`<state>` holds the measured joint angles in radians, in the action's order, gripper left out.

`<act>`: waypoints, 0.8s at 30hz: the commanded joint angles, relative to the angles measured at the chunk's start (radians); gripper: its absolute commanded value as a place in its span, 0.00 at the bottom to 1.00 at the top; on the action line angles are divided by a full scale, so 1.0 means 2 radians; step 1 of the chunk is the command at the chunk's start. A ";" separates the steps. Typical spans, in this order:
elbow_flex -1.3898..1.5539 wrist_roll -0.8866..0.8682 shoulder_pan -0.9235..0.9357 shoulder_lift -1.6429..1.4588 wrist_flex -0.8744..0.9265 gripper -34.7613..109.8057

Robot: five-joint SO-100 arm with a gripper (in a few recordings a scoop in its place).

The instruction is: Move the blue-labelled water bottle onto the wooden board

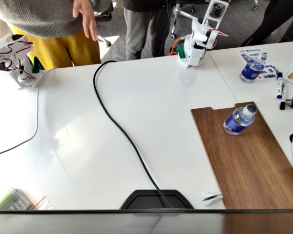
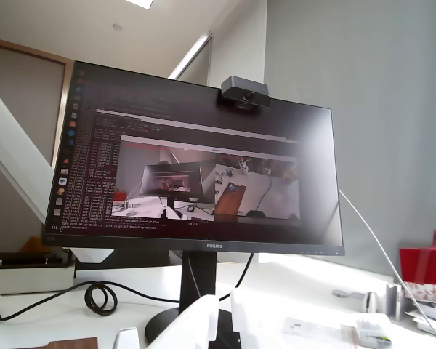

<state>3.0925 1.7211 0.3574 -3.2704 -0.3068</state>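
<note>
Bottle on board, arm folded at far edge.

Small clear plastic bottle with dark blue label (image 1: 239, 119) stands upright on the long dark-brown wood-grain board (image 1: 249, 165), near its far notched end. White arm's gripper (image 1: 216, 14) sits raised, well apart, far-left of it; jaw state: cannot tell. Wrist view faces a black monitor (image 2: 196, 182); white fingertips (image 2: 192, 323) at bottom.

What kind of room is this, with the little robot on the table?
Probably an office or meeting room: white tables pushed together, a computer monitor with a webcam, whiteboard markers, and people standing on grey carpet.
</note>
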 commanded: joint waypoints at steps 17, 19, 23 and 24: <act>0.006 0.019 0.006 -0.013 -0.012 0.24; 0.006 0.021 0.006 -0.013 -0.012 0.24; 0.006 0.021 0.006 -0.013 -0.013 0.24; 0.006 0.019 0.006 -0.013 -0.013 0.24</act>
<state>3.0925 1.7472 0.3574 -3.2704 -0.3160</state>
